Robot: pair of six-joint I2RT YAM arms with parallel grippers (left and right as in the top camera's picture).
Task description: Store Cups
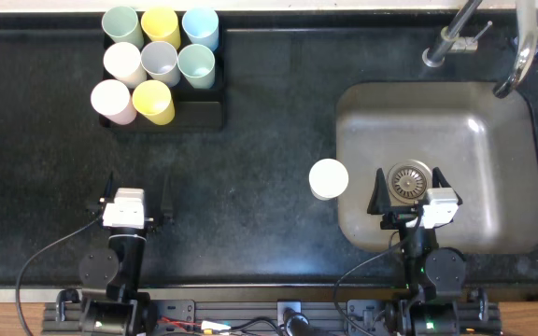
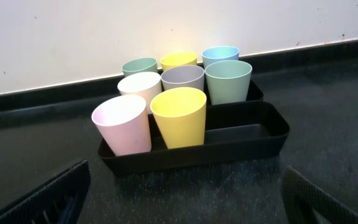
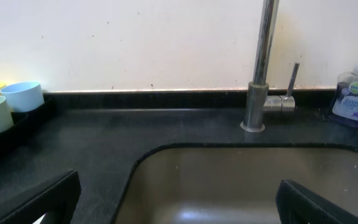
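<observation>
At the far left of the table [image 1: 269, 112] sits a black tray [image 1: 215, 110] with eight cups [image 1: 160, 61] standing upright in it. Green, yellow and blue are at the back. White, grey and green are in the middle row. Pink and yellow are at the front, toward the tray's left end.

Nearer the front edge, the left gripper [image 1: 136, 194] hangs above bare table, well apart from the tray and facing it. Its fingers [image 2: 55, 193] are spread wide, holding nothing and touching nothing.

Further right, a lone white cup [image 1: 329, 178] stands on the table just beside the left rim of the sink [image 1: 344, 103], well apart from the tray. From above it reads as a plain white disc, so it may be upside down, though I cannot be sure.

The right gripper [image 1: 409, 187] hangs over the sink, near the drain as seen from above. Its fingers [image 3: 36, 199] are also spread wide with nothing between them, and they are not touching the white cup.

Behind the sink rises the tap [image 1: 456, 33], and a soap bottle [image 3: 356, 93] stands at the far right against the wall.
</observation>
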